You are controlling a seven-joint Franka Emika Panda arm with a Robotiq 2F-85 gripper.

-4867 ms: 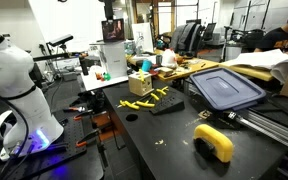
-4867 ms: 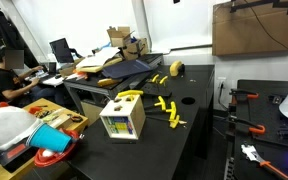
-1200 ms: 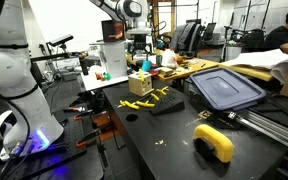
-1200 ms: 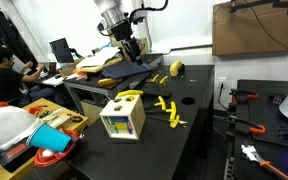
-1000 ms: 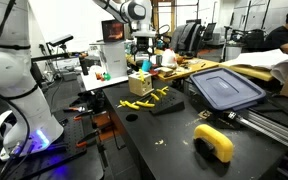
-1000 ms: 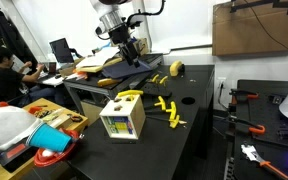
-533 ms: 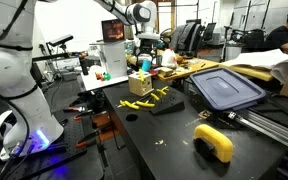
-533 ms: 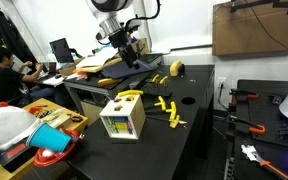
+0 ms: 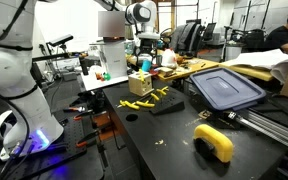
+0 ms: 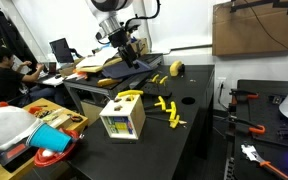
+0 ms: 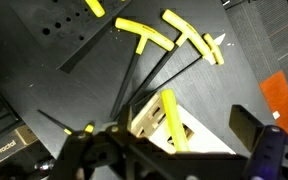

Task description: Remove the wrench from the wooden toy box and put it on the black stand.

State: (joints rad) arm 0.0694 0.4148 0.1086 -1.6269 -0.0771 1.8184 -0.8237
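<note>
The wooden toy box (image 9: 140, 84) stands on the black table, and it also shows in the other exterior view (image 10: 122, 120). A yellow wrench (image 10: 130, 96) sticks out of its top; in the wrist view the wrench (image 11: 170, 120) lies across the box (image 11: 194, 135). The black stand (image 9: 167, 104) lies beside the box, with holes in it (image 11: 79, 35). My gripper (image 9: 144, 50) hangs open and empty well above the box in both exterior views (image 10: 126, 50). In the wrist view my gripper (image 11: 164, 145) is over the box, jaws wide apart.
Loose yellow T-handled tools (image 9: 149, 97) lie on and by the stand (image 11: 189, 38). A dark blue lid (image 9: 224, 88), cardboard (image 9: 259, 65) and a yellow object (image 9: 214, 142) lie further along the table. A blue cup (image 10: 52, 155) sits on a side table.
The arm, absent 4.9 s ago, has come in over the table. In the last second the gripper has come to rest above the box; the box and tools have not moved.
</note>
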